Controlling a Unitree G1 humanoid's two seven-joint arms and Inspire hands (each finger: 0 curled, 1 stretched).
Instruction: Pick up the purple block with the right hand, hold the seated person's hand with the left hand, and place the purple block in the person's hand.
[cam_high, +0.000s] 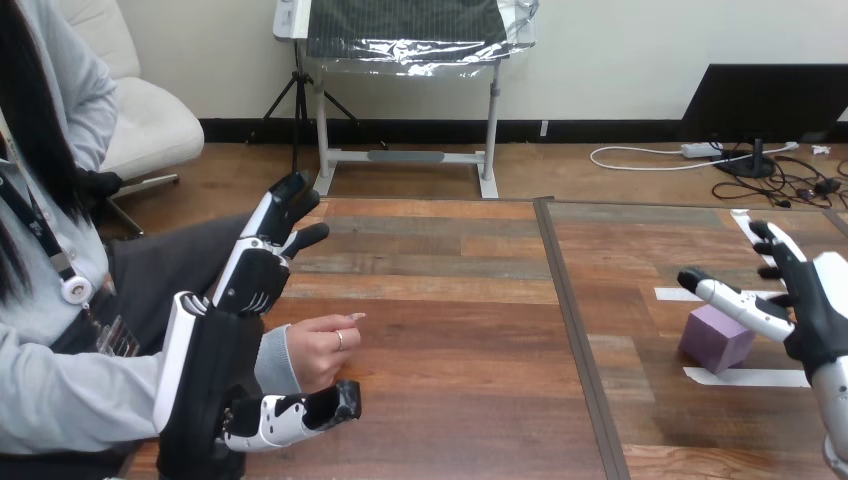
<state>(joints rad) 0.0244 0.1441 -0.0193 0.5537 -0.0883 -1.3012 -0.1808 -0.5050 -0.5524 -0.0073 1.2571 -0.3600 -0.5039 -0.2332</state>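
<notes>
A purple block (714, 341) sits on the right part of the wooden table (450, 330), inside white tape marks. My right hand (818, 312) hovers just right of it and is open; its thumb (738, 301) reaches over the block's top and its straight fingers point away behind it. At the left, my left hand (214, 378) is open, with fingers stretched towards the table's far side and the thumb (300, 414) low and near me. The person's hand (318, 352) is loosely curled above the table between that thumb and those fingers. I cannot tell whether the two touch.
White tape strips (745, 377) lie around the block near the table's right edge. A dark seam (575, 330) runs across the table from far to near, between the two hands. The person sits at the left side, their grey sleeve (90, 395) beside my left arm.
</notes>
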